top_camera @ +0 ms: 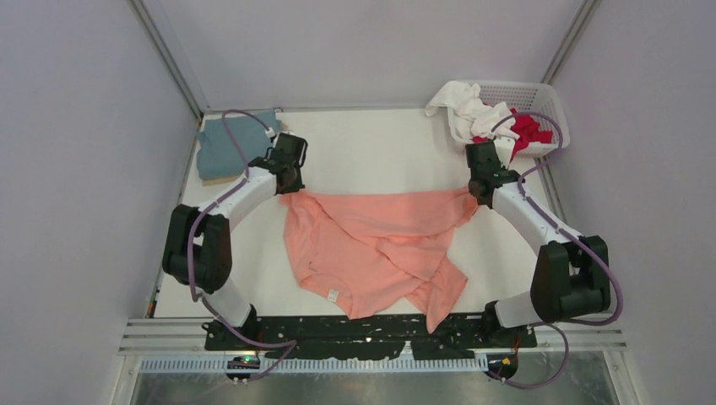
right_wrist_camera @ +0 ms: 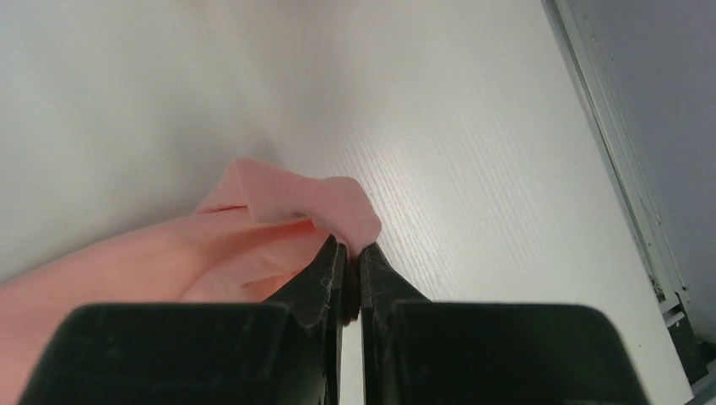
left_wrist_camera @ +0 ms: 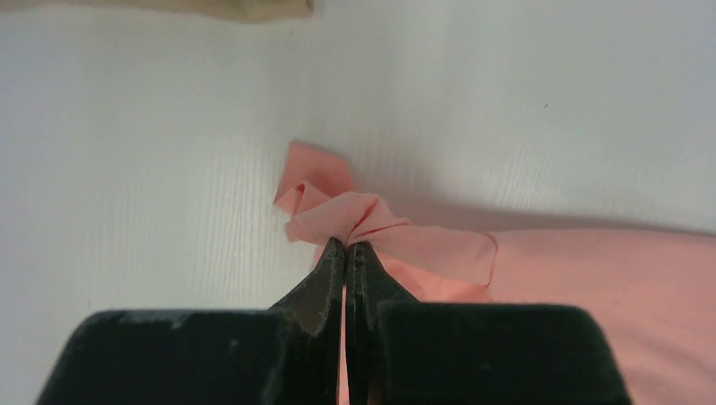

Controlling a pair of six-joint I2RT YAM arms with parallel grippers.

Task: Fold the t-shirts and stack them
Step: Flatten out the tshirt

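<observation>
**Salmon-pink shirt pinched at two corners on the white table**

The salmon-pink t-shirt (top_camera: 371,249) lies in the middle of the table, rumpled and partly folded over itself. Its far edge is drawn into a nearly straight line between the two arms. Its neck opening, with a small white label, lies toward the near edge, and one loose flap trails down to the black base plate (top_camera: 371,331).

A dusty teal-blue t-shirt (top_camera: 226,145) lies folded flat in the far left corner. In the far right corner a white lattice basket (top_camera: 540,97) holds a white t-shirt (top_camera: 464,110), which spills over its rim, and a red t-shirt (top_camera: 528,131) beside it. At the top edge of the left wrist view there is a strip of tan cloth (left_wrist_camera: 245,8); it may be another shirt, but too little shows to tell.

The table (top_camera: 380,152) is matte white with a fine ribbed grain. Plain pale grey walls enclose it on three sides, with metal frame posts in the far corners and a metal rail along the near edge.

The left gripper (left_wrist_camera: 346,246) has its jaws pressed together on a bunched corner of the pink shirt, and the cloth puckers out just past the tips. The right gripper (right_wrist_camera: 353,249) is likewise closed tight on the opposite corner, with a folded tab of pink fabric sticking out beyond its fingertips. Both grippers sit low over the table surface.
</observation>
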